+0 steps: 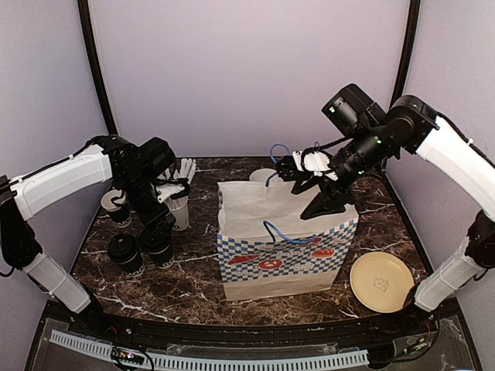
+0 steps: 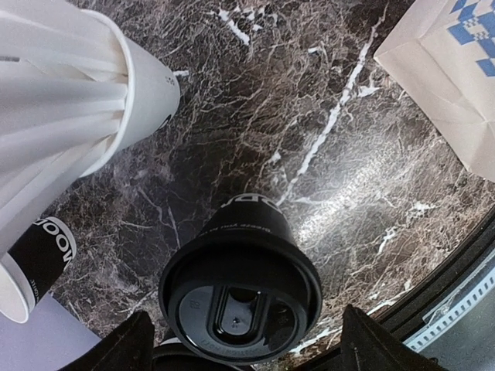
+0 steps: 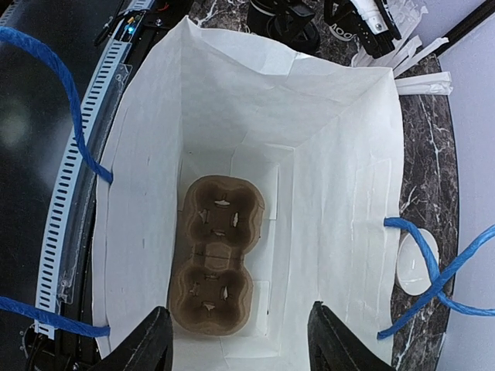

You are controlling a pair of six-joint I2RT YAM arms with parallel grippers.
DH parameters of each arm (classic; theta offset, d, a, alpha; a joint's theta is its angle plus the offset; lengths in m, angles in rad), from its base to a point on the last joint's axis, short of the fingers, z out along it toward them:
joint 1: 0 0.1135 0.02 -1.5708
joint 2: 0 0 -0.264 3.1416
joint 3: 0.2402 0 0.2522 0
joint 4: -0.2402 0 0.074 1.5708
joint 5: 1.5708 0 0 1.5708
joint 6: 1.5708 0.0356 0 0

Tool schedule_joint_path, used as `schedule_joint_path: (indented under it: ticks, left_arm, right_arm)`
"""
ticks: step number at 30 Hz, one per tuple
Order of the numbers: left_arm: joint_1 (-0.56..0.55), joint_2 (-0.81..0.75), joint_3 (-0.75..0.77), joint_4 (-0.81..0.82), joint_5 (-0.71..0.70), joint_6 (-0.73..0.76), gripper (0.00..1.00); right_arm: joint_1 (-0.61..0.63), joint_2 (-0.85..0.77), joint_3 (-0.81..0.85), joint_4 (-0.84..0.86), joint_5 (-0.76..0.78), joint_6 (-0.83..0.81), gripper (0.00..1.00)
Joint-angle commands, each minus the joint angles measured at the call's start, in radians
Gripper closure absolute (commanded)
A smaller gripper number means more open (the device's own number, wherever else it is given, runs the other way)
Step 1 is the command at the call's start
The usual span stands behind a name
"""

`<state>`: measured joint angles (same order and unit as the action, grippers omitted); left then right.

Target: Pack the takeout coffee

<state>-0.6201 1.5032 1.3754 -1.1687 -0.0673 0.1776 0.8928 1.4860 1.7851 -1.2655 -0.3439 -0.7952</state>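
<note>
Lidded black coffee cup (image 2: 240, 297) stands upright on the marble surface (image 2: 309, 116), between the wide-spread fingers of the left pincer (image 2: 247, 311). Right pincer (image 3: 240, 308) hangs wide and empty over the open paper bag (image 3: 340, 154); a cardboard carrier (image 3: 216, 255) lies inside.

The bench (image 2: 332, 139) I work on looks like dark stone, smooth and shiny, with thin white lines in it. The coffee cup (image 2: 249, 220) near me is black paper and a bit dull, and its lid (image 2: 240, 301) is smooth black plastic with a soft shine. The bag (image 3: 340, 154) is white paper printed with blue checks and red designs, not shiny, with blue string-like handles (image 3: 66, 100), and the cup tray (image 3: 216, 255) in it is rough brown card.
</note>
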Motion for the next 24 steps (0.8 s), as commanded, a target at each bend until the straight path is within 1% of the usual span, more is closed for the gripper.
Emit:
schedule_joint_path:
  ticks: [1, 4, 8, 12, 19, 24]
  left_arm:
    - [0.021, -0.007, -0.040, -0.041, -0.005, 0.057, 0.13]
    - [0.031, -0.011, -0.088, -0.047, -0.027, 0.066, 0.13]
    - [0.033, -0.038, -0.116, -0.004, 0.023, 0.075, 0.14]
    - [0.035, -0.057, -0.130, 0.004, 0.013, 0.080, 0.14]
    - [0.035, -0.054, -0.133, 0.013, 0.027, 0.088, 0.22]
    - [0.035, -0.043, -0.148, 0.019, 0.014, 0.087, 0.22]
  right_arm:
    - [-0.008, -0.022, -0.015, 0.005, -0.008, -0.006, 0.41]
    - [-0.009, -0.016, -0.015, 0.011, -0.004, -0.006, 0.41]
    - [-0.011, -0.006, -0.012, 0.014, -0.004, -0.006, 0.41]
    - [-0.011, 0.006, -0.008, 0.015, -0.005, -0.007, 0.41]
    - [-0.011, 0.005, 0.004, 0.014, -0.002, -0.004, 0.41]
    - [-0.010, -0.002, 0.013, 0.012, 0.004, -0.001, 0.41]
